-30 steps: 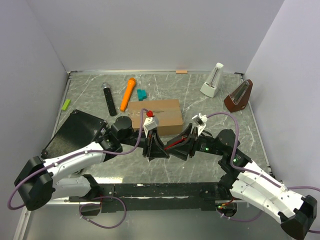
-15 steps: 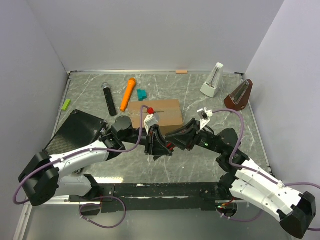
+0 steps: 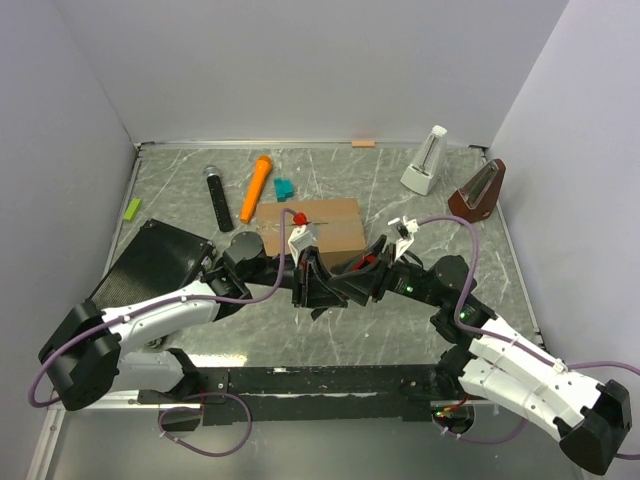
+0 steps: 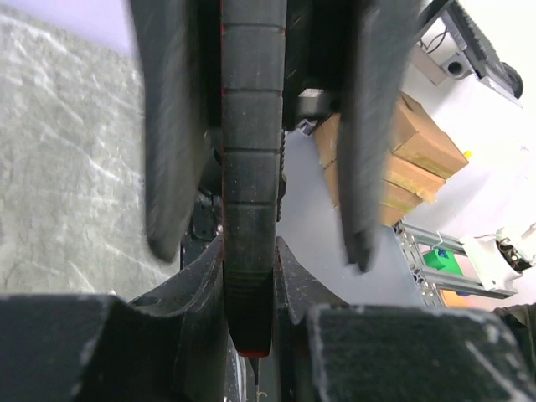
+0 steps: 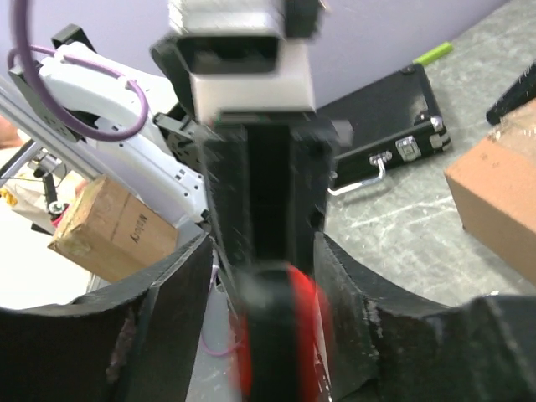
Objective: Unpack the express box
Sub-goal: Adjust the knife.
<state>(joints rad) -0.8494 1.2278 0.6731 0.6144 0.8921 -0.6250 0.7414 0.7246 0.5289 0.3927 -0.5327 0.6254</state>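
Right gripper has risen slightly since a second ago and now meets the left gripper above the counter, just in front of the express box. The left gripper is clenched on a black ribbed tool with red trim. The right gripper's fingers stand either side of that tool; blur hides whether they grasp it. The express box lies flat mid-counter, flaps closed, right of the black case.
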